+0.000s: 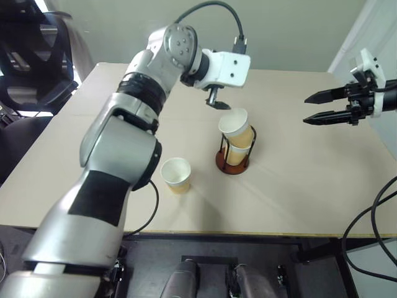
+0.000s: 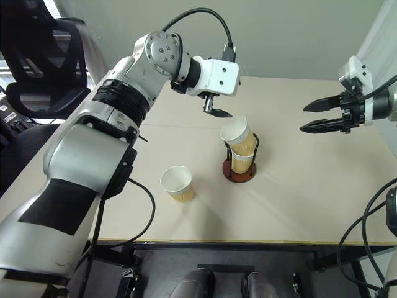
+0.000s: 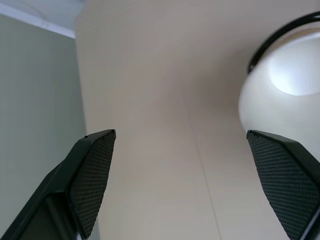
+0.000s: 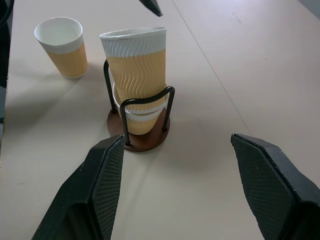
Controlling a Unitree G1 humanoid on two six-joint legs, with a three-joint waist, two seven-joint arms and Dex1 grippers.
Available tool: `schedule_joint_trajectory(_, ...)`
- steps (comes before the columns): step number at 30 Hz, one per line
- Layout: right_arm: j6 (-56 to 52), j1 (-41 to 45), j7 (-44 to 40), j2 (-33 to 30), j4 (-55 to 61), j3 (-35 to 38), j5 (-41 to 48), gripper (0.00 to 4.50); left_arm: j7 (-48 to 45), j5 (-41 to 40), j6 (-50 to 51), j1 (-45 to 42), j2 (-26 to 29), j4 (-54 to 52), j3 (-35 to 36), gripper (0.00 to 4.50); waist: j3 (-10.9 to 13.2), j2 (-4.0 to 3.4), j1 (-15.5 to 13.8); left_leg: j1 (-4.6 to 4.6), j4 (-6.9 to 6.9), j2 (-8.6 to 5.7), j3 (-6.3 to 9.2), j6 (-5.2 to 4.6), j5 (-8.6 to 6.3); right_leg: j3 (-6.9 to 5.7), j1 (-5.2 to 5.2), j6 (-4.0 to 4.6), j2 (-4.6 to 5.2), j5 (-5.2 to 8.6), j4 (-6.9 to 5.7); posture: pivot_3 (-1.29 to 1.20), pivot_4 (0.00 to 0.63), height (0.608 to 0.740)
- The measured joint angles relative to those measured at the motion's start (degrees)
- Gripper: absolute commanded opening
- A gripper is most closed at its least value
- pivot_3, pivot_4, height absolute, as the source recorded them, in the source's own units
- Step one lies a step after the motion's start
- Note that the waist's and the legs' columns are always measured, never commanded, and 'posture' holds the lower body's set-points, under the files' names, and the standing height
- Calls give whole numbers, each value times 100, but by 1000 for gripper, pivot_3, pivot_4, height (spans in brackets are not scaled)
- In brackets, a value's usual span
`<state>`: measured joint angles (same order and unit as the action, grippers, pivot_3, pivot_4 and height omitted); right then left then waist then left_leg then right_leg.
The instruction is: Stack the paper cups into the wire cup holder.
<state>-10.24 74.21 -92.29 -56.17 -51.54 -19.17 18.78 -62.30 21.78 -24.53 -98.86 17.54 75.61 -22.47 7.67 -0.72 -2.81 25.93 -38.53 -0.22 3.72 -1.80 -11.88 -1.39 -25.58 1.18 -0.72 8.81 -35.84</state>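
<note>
A: What's obscured?
B: Lower cup [image 4: 140, 122] mostly hidden inside the upper cup [image 4: 136, 62] and wire cup holder [image 4: 142, 137].
A: End effectors?
B: Left end effector [image 2: 215, 112] spread wide, empty, just above the tilted upper cup. Right end effector [image 1: 321, 107] spread, well apart. Third cup [image 1: 176, 175] stands alone on the bench [image 1: 298, 186].

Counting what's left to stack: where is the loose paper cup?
In the left eye view the loose cup stands upright on the table, on the robot's left of the wire cup holder, apart from it.
</note>
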Motion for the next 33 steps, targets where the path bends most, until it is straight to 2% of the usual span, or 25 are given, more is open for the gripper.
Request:
schedule_joint_trajectory(12, 8, -1, 0, -46, 17, 0, 4, 3426, 50, -34, -6, 131, -406, 37, 275, 4485, 0, 0, -5, 1, -2, -1, 0, 0, -1, 0, 0, -1, -1, 0, -1, 0, 150, 740)
schedule_joint_trajectory(20, 135, -5, 0, -47, -41, 0, 4, 3426, 1137, 77, -117, 130, -603, 75, 289, 4485, 0, 0, -9, 0, -6, -1, -1, 0, 0, 0, 1, -2, 0, -1, -5, 0, 150, 740)
schedule_joint_trajectory(24, 289, -6, 0, -49, -231, 0, 3, 3426, 1259, 88, -152, 126, -628, 82, 301, 4485, 0, 0, -10, 0, -7, -1, -3, 0, -1, 1, 1, -2, 0, -1, -5, 0, 150, 740)
schedule_joint_trajectory(29, 373, -9, 0, -49, -268, 0, 4, 3426, 973, 20, -187, 80, -346, 81, 445, 4485, 0, 0, -4, -5, -1, 0, -3, 2, 0, 1, 0, -1, -2, -1, -6, 0, 150, 740)
schedule_joint_trajectory(33, 351, -166, 1, -88, -83, -40, 107, 3426, -134, -317, -136, 79, 37, 20, 697, 4485, 0, 0, -1, -4, -1, 0, -3, 2, 0, 1, 0, -1, -2, 0, -5, 0, 150, 740)
